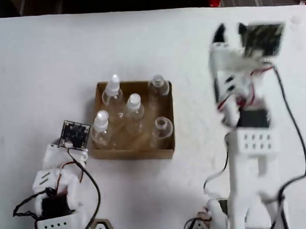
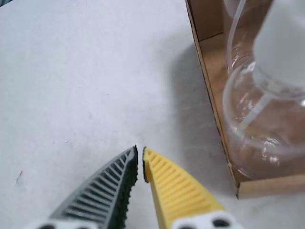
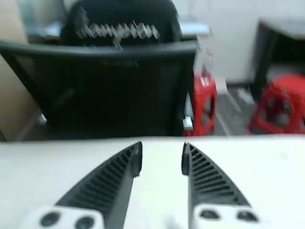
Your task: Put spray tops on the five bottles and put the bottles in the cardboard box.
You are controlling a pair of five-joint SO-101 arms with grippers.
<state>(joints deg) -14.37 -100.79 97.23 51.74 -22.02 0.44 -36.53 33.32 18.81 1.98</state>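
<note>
- Bottles, all five, stood upright in the box [image 1: 134,153]. The three on its left side wore spray tops [image 1: 134,100]. The two on its right side, the far open bottle [image 1: 159,85] and the near open bottle [image 1: 163,126], had bare necks.
- My left fingers [image 2: 141,156] were pressed together on nothing, low over the worktop [image 2: 71,86]. They sat just outside the box's left wall, with a capped bottle [image 2: 267,119] right behind that wall.
- My right fingers [image 3: 162,157] were spread apart and empty. They were raised and aimed at the worktop's far edge, away from the box.
- The relation that mattered, as I judged it: both bare necks sat on the side of the box facing my right arm [image 1: 245,140]. My left fingers would have had to cross the capped bottles to reach them.
- Each open bottle's long axis ran straight up, so I reckoned a top would have to come down onto its neck from above.
</note>
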